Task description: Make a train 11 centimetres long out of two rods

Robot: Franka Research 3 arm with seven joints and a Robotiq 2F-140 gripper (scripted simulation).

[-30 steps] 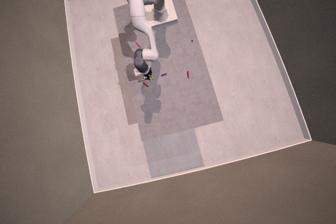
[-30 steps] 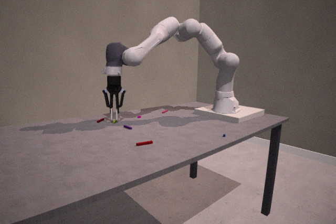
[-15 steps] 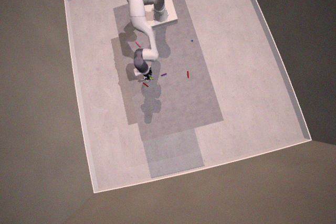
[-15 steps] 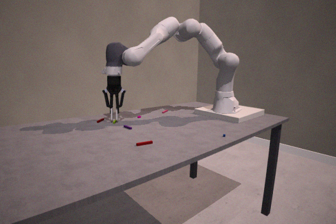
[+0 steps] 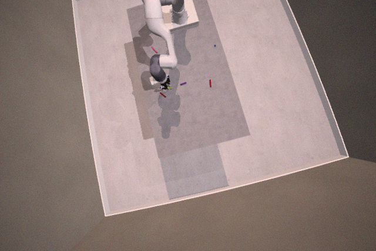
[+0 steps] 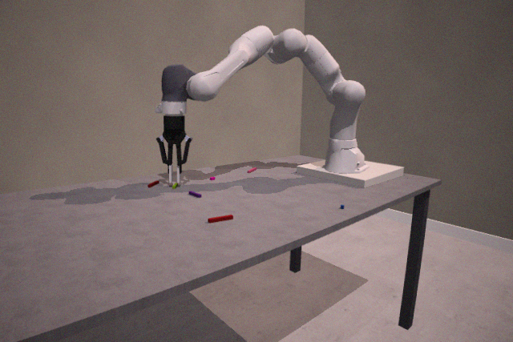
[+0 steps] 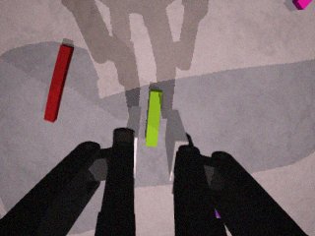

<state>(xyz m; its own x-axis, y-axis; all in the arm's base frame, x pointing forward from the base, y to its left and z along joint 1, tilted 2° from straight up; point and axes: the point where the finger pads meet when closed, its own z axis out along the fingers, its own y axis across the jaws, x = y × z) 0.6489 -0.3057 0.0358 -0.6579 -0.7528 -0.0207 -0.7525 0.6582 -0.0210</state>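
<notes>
A long grey counter stretches across the room in front of me, shadows falling over its top. A white robot arm arches above it from a pale base plate by one short edge, its dark wrist toward the long edge farthest from me.

Beneath the wrist, a black tool points straight down, its fingers a narrow gap apart and gripping nothing. Its tips are low, close to the counter's surface.

The pink rod lies near the far long edge, the closest of the rods on that side to the base plate's short edge. One red rod rests on the far side too, near the tool; a second red rod sits toward the near long edge. Between the two reds is the purple rod.

The lime rod lies flat between the fingers, a gap showing on either side. The short magenta rod occupies the far half, between tool and pink rod. Smallest of all, the blue rod lies near the closest long edge, toward the base-end corner. All seven rods lie apart from one another.
</notes>
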